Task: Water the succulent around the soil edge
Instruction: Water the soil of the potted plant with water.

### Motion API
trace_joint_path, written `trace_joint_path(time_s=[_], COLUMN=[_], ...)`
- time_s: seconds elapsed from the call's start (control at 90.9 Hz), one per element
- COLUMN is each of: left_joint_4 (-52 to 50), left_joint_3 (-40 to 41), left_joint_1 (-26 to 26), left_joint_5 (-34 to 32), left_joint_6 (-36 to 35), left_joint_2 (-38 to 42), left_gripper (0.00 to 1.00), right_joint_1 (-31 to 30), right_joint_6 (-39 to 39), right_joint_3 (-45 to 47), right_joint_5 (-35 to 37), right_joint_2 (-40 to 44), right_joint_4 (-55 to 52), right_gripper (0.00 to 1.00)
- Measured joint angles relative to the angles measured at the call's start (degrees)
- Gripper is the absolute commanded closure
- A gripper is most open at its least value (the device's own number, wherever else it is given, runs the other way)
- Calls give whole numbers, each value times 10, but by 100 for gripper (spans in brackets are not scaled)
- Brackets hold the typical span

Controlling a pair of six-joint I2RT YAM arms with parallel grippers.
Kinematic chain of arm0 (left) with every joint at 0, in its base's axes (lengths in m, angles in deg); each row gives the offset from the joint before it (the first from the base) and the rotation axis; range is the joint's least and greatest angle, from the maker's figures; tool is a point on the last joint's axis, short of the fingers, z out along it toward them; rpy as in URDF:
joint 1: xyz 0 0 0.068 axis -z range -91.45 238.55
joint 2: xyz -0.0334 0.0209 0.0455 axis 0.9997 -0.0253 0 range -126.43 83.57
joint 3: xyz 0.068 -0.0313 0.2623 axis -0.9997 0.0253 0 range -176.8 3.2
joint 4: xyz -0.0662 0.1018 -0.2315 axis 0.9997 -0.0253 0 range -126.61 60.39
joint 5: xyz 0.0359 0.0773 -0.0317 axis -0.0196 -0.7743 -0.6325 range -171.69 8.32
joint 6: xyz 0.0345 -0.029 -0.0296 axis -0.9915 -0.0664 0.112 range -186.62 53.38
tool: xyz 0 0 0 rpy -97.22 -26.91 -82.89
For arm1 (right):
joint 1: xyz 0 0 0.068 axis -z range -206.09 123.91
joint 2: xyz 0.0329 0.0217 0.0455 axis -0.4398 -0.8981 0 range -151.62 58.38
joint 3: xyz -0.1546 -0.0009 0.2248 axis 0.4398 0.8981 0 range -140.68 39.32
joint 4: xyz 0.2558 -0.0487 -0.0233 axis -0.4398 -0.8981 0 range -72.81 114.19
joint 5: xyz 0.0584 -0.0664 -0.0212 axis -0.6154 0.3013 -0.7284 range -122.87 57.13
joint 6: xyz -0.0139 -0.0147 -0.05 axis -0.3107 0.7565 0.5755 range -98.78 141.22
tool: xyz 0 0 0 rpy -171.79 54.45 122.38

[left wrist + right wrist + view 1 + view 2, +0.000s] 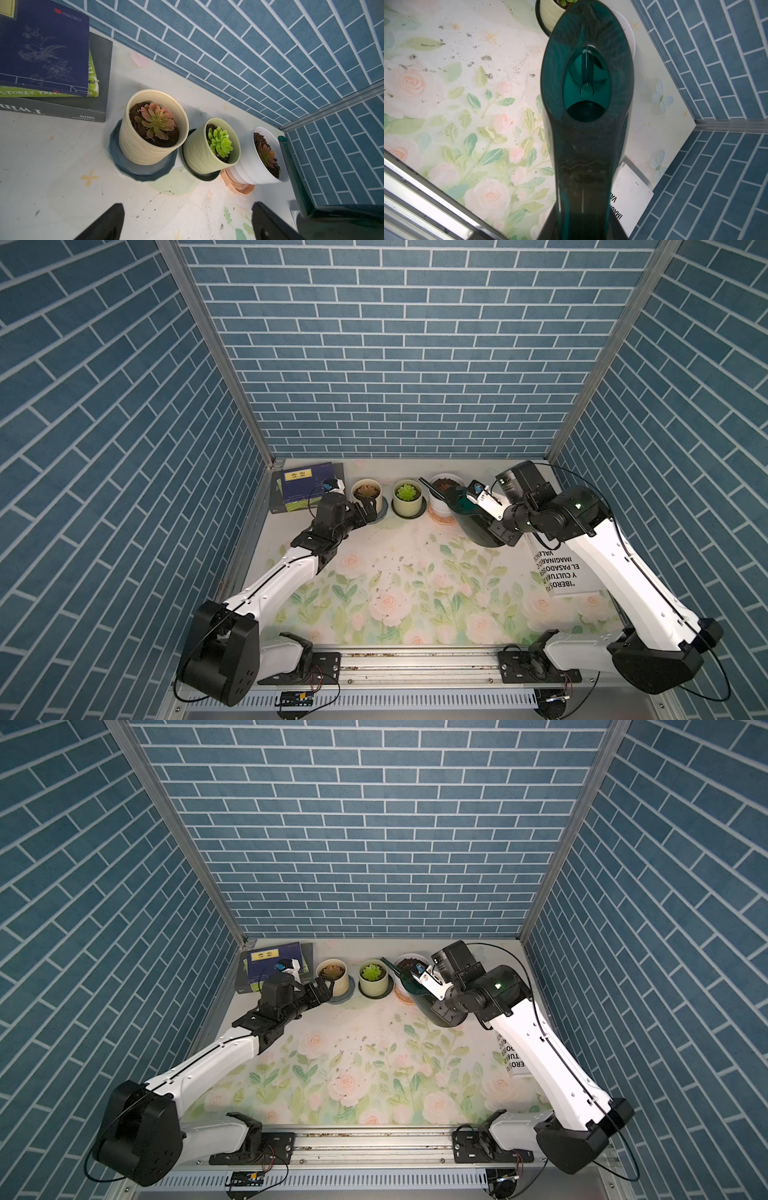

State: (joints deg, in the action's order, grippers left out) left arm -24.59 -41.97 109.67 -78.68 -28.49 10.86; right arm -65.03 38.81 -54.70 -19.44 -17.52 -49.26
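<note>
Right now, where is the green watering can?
In both top views the watering can is at the table's back right, held by the right hand, its spout over the white pot's rim.

Soft, even light from above fills both top views: the floral table [374, 593] is bright, the brick walls [395, 344] duller and stretched at the frame edges. The wrist views are dimmer; the watering can [587, 145], close to the lens, looks dark and blurred.
</note>
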Motion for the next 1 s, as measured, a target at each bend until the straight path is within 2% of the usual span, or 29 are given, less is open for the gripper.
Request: trace_joint_path(time_s=[0.154, 0.341, 0.737, 1.001], left_joint_4=[0, 9, 11, 13], left_joint_3=[1, 8, 17, 17], left_joint_1=[0, -2, -2, -6], left_joint_5=[0, 0, 0, 0], left_joint_6=[0, 0, 0, 0], left_joint_2=[0, 2, 4, 4], left_gripper=[0, 0, 0, 0], right_joint_1=[-32, -80, -139, -169], right_joint_6=[-6, 26, 125, 210], right_joint_3=[-6, -25, -31, -21], right_joint_5=[38, 96, 261, 312], right_joint_2=[-16, -34, -59, -59], right_joint_4=[-15, -26, -25, 26], right_gripper=[100, 100, 100, 100])
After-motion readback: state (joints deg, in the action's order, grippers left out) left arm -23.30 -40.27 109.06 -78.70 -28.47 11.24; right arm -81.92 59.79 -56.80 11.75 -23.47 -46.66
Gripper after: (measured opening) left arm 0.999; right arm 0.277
